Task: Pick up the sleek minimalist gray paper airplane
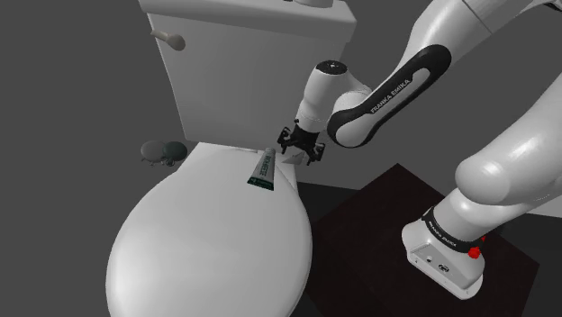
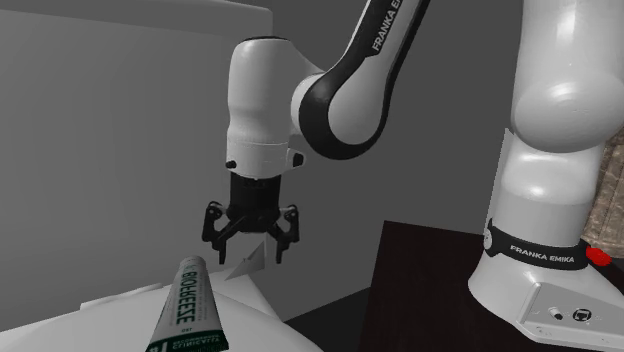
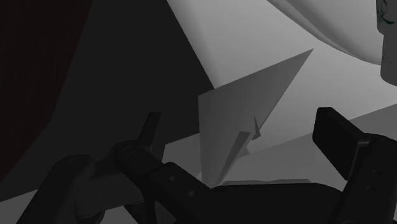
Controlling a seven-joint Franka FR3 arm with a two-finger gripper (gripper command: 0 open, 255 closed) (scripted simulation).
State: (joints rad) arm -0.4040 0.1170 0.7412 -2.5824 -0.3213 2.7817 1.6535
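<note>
White toilet [image 1: 207,248], grey wall [image 1: 72,81], dark floor [image 1: 365,239]

Legible markings:
1. "FRANKA EMIKA", white capitals on the dark forearm band [image 1: 394,93], at 1 o'clock in the shoulder view.
2. The same name on the dark base ring [image 2: 545,255], at 4 o'clock in the second exterior view.
3. Green-and-white tube [image 2: 185,310], at 7 o'clock there: green capitals, apparently "BIOFREEZE"; smaller print unreadable.

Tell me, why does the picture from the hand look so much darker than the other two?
Wrist view: dim, likely the hand shading the grey paper airplane beneath it; shoulder view: evenly lit, the toilet lid bright white; second exterior view: soft sheen on the white arm.
</note>
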